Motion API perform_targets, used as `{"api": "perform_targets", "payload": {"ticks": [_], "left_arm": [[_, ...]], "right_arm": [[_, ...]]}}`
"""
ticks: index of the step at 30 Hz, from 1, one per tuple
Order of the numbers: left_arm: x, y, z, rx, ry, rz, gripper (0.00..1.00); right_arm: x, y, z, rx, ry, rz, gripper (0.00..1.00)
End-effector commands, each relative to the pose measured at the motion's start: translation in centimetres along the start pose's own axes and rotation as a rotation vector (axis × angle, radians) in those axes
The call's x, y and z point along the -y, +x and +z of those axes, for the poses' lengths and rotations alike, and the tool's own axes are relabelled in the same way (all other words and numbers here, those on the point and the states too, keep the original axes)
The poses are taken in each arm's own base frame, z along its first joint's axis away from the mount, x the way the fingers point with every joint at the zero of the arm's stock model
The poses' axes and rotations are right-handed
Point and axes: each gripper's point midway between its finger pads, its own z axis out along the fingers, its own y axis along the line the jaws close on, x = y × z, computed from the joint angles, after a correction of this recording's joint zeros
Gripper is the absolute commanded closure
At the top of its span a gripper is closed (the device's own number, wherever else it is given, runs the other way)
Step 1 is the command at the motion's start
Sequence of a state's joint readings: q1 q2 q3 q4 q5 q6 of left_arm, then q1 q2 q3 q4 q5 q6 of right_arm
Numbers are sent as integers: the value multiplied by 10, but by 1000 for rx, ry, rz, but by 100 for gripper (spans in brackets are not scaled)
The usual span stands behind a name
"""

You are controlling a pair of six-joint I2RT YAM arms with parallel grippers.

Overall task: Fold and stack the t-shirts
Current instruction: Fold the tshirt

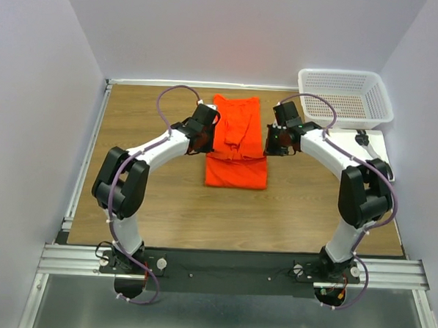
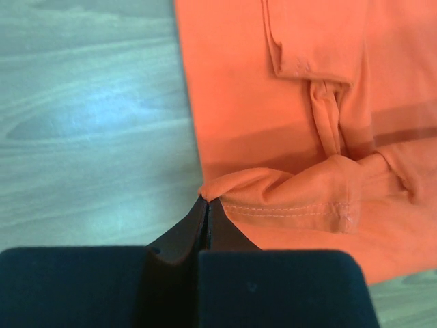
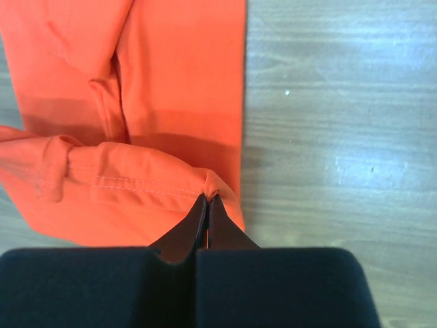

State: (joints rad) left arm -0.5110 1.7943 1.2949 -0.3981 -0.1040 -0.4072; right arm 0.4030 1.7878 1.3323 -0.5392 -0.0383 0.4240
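An orange-red t-shirt (image 1: 237, 143) lies partly folded in a long strip on the wooden table, running from the far middle toward me. My left gripper (image 1: 204, 139) is shut on the shirt's left edge, pinching a hemmed fold (image 2: 273, 195) at its fingertips (image 2: 207, 200). My right gripper (image 1: 273, 143) is shut on the shirt's right edge, pinching the same hemmed fold (image 3: 136, 181) at its tips (image 3: 207, 198). The fold is lifted slightly over the shirt's lower layer.
A white mesh basket (image 1: 345, 93) stands at the far right corner. A white flat board (image 1: 378, 146) lies below it at the right edge. Bare wooden table (image 1: 144, 197) surrounds the shirt. Grey walls close in on three sides.
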Motion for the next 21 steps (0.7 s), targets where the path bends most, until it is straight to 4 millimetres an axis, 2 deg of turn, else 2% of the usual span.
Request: {"api": "perform_targets", "payload": {"ticks": [1,14,16,17,19,20,21], "left_arm": [[-7,-21,13,63,-27,17,100],[-16,-16,43,60,-43,17,99],[-15,-18,43,66,-41,19,92],[-16,-18,44,64,-43,21,80],[-14,-21,40,66,-42,22,68],[-16,-26,34,82,-47,17,57],[-16,-26,30,86,-47,14,52]], "right_arm": [[8,-20,10,56,21,-2,100],[13,-21,42,45,12,-1,99],[12,-21,44,39,6,-2,96],[9,-23,43,39,-6,0,90],[4,-25,40,43,-30,-14,82],[-1,-28,35,51,-51,-17,74],[-3,-30,32,59,-60,-20,70]]}}
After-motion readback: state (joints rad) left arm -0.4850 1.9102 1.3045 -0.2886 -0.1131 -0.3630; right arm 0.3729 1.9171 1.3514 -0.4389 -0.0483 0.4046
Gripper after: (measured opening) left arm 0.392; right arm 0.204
